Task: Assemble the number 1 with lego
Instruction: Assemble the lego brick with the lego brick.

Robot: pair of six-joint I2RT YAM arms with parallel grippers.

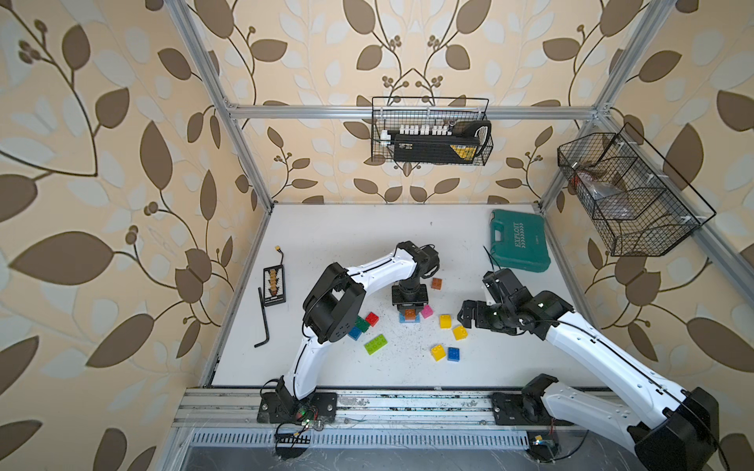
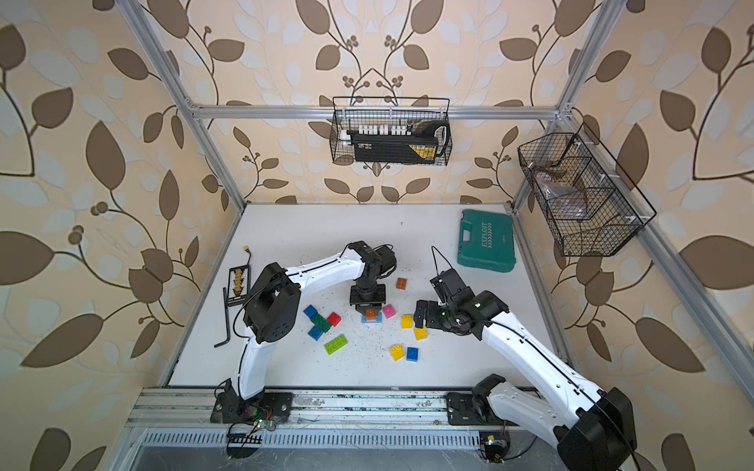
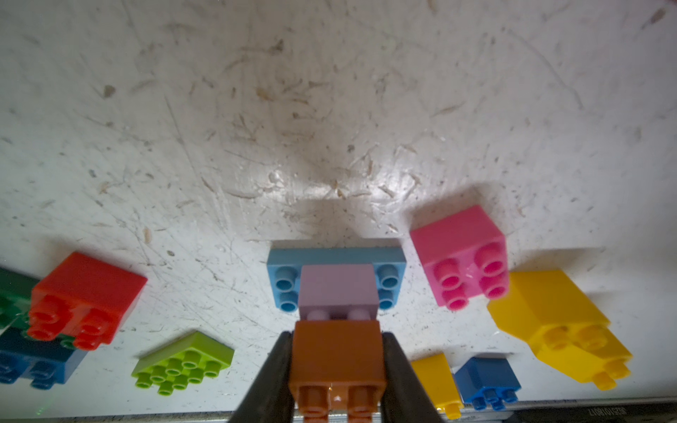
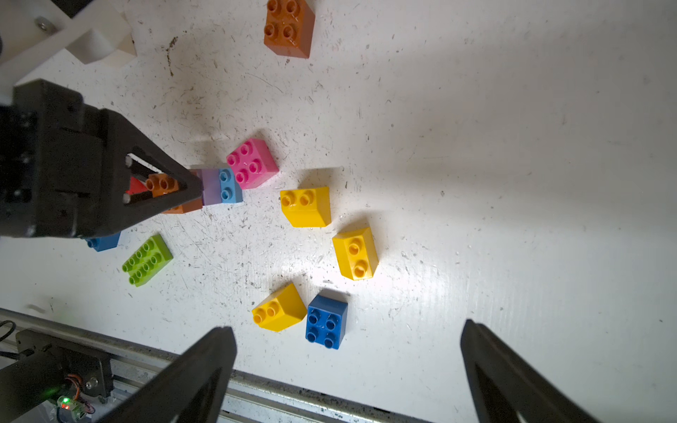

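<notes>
My left gripper (image 3: 337,338) is shut on a brown lego brick (image 3: 339,360), seen from above at the table's middle (image 1: 409,314). Right under it a lilac brick (image 3: 337,289) sits on a long light-blue brick (image 3: 282,273). Two lilac studs show at the brown brick's edge, so I cannot tell if it is seated. My right gripper (image 4: 348,327) hangs open and empty to the right (image 1: 465,316). Loose bricks lie around: pink (image 1: 426,311), yellow (image 1: 445,321), another yellow (image 1: 460,332), a third yellow (image 1: 438,352), blue (image 1: 453,353), lime (image 1: 375,343), red (image 1: 371,318) and a second brown (image 1: 437,283).
A teal tool case (image 1: 520,240) lies at the back right. A black hex key (image 1: 263,318) and a black connector board (image 1: 274,284) lie at the left. Green (image 2: 321,324) and blue (image 2: 311,311) bricks sit by the left arm's elbow. A metal rail (image 1: 367,401) runs along the front.
</notes>
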